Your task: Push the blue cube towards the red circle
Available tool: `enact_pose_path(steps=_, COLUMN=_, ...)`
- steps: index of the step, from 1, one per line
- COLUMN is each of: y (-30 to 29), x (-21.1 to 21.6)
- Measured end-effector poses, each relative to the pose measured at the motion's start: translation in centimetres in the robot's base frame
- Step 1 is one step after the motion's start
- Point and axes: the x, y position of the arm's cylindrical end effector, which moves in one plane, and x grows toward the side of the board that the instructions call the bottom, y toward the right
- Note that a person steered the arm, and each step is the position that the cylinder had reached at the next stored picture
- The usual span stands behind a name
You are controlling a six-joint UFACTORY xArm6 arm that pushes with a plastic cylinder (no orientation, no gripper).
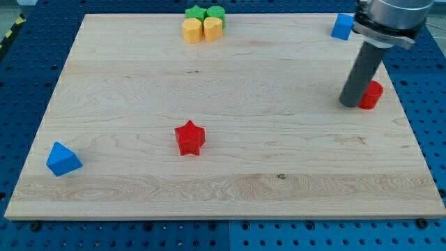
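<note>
Board (230, 84) of pale wood filled my screen, and I placed everything from it. My rod carried no claw, so nothing gripped; my tip (348, 104) sat near the board's right edge, touching the red circle (373, 95). The blue cube (342, 26) stood at the board's top right corner. Elsewhere lay a red star (189, 137), blue triangular block (63, 159), two yellow blocks (202, 30) and two green blocks (206, 12).

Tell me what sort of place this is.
Likely a robotics lab bench: a wooden board sits on a blue perforated table, small coloured blocks lie scattered on it, and my tip is beside the red circle.
</note>
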Motion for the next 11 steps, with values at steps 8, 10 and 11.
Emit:
enact_pose_path(steps=8, y=3.3, x=-23.9)
enact_pose_path(steps=10, y=0.1, x=-20.8)
enact_pose_path(steps=11, y=-1.0, x=-18.2)
